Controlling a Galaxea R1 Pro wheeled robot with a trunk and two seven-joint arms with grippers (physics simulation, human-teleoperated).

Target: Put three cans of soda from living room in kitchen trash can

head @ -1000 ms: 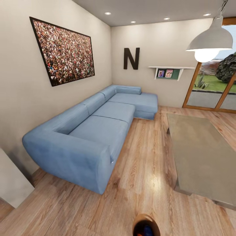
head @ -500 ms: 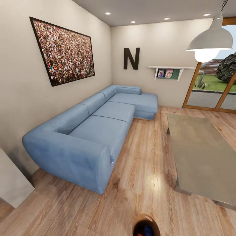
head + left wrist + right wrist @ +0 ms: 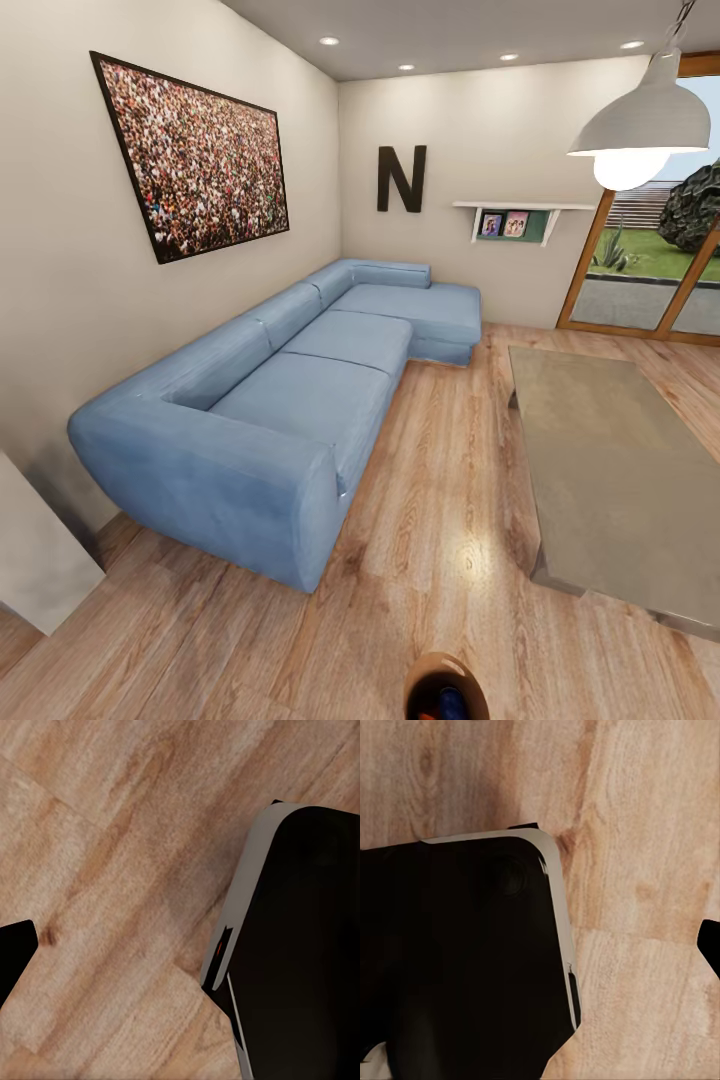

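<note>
You are looking from the head camera into the living room, where a long light-blue corner sofa (image 3: 300, 400) runs along the cream wall at your left and turns along the far wall. Above it hangs a large dark-framed photo of a crowd (image 3: 195, 155), and on the far wall a black letter N (image 3: 401, 178) stands beside a small white wall shelf (image 3: 520, 215) holding two little framed pictures. At your right a low table with a greyish glass top (image 3: 620, 480) stands on the light wooden plank floor (image 3: 440, 540), near the sofa but apart from it, and a white dome pendant lamp (image 3: 640, 125) hangs above it in front of a wood-framed glass door (image 3: 650, 270) that gives onto grass. At the bottom edge of the head view you can see the small round copper-brown bin (image 3: 446, 688), the trash can, with a dark glossy inside; a bit of dark blue and a touch of orange show within it, too small and cut off to say what they are. Each wrist camera looks down on the plank floor past a black, grey-edged part of the robot's body (image 3: 300, 945), and a black tip shows at the frame edge of each, but you cannot tell from these whether the left gripper or the right gripper is spread or closed.
</note>
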